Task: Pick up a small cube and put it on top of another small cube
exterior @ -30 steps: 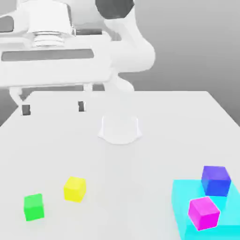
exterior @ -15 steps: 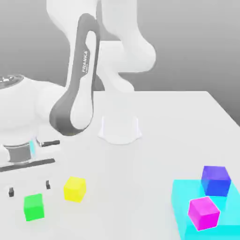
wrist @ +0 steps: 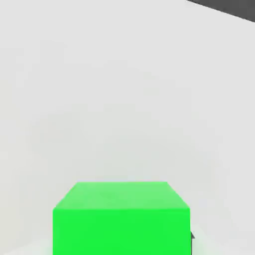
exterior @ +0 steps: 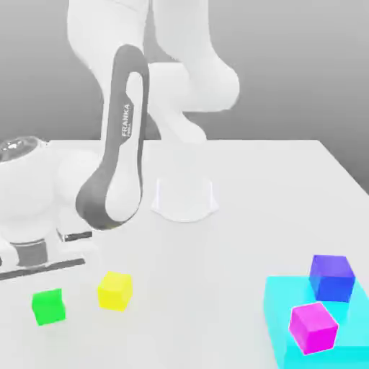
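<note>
A flat, matte white tabletop (exterior: pixel 274 194) spreads across the scene, its far edge running straight and its edge on the exterior view's right slanting toward the camera. Behind it stands a plain grey backdrop (exterior: pixel 303 65), darker toward the table edge and lighter higher up, possibly a wall. The light is soft and even, leaving only faint shadows on the white surface.

Since a second ago the arm (exterior: pixel 119 166) has stayed low over the near corner at about eight o'clock, the gripper has closed, and the green cube (exterior: pixel 48 306) now sits slightly higher and further left.
</note>
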Controlling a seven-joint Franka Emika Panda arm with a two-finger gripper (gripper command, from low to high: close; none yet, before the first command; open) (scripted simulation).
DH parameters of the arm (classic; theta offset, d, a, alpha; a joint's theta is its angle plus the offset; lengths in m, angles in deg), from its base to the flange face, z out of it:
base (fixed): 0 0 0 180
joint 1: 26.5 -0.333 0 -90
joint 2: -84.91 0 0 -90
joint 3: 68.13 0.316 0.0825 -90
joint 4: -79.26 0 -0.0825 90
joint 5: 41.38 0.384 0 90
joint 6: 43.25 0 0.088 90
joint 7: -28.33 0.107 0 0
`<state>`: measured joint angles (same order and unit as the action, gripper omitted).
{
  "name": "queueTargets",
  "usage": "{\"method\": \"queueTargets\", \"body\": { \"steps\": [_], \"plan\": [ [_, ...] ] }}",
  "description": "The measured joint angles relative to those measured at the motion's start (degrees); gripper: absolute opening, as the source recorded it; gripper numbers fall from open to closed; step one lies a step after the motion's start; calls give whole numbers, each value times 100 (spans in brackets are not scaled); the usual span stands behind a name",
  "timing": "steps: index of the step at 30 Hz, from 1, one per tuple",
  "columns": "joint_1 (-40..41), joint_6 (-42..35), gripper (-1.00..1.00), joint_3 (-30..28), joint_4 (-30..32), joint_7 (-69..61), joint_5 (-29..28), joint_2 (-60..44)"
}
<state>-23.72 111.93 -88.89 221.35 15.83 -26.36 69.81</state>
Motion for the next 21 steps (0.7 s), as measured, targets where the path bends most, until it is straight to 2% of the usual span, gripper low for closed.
{"method": "queueTargets", "body": {
  "steps": [8,14,17,18,21],
  "plan": [
    [-1405,-824,-100,979,66,1005,-638,944],
    [-3255,-1511,-100,1960,9,2033,-1281,1686],
    [-4112,-1097,-100,1943,36,2303,-1444,1323],
    [-3880,-966,100,1814,60,2311,-1440,1216],
    [-3836,-966,100,1815,60,2311,-1440,1217]
  ]
}}
